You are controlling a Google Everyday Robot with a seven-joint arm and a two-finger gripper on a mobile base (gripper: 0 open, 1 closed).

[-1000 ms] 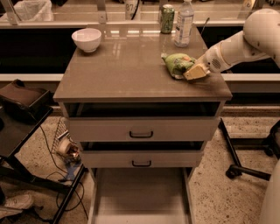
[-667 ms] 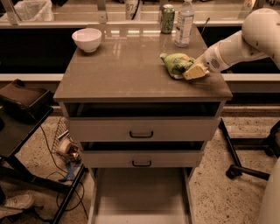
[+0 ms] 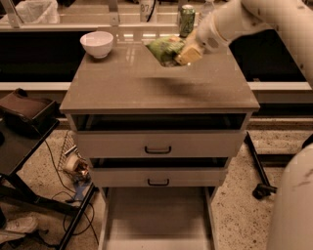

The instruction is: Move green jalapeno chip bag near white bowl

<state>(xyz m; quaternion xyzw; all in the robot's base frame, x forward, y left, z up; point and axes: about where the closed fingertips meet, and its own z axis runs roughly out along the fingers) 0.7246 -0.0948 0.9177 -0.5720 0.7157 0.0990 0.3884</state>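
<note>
The green jalapeno chip bag point(image 3: 164, 50) hangs above the back middle of the brown cabinet top point(image 3: 146, 88), casting a shadow on it. My gripper point(image 3: 183, 53) is shut on the bag's right end, with the white arm reaching in from the upper right. The white bowl point(image 3: 97, 44) stands on the top's back left corner, well to the left of the bag.
A green drink can point(image 3: 186, 20) and a clear bottle point(image 3: 205, 7), partly hidden by my arm, stand at the back right. Two slightly open drawers point(image 3: 157, 144) sit below the top. A black stand point(image 3: 24, 117) and cables are at the left.
The bag has been lifted off the right side of the top and carried left and back toward the bowl, held in my gripper.
</note>
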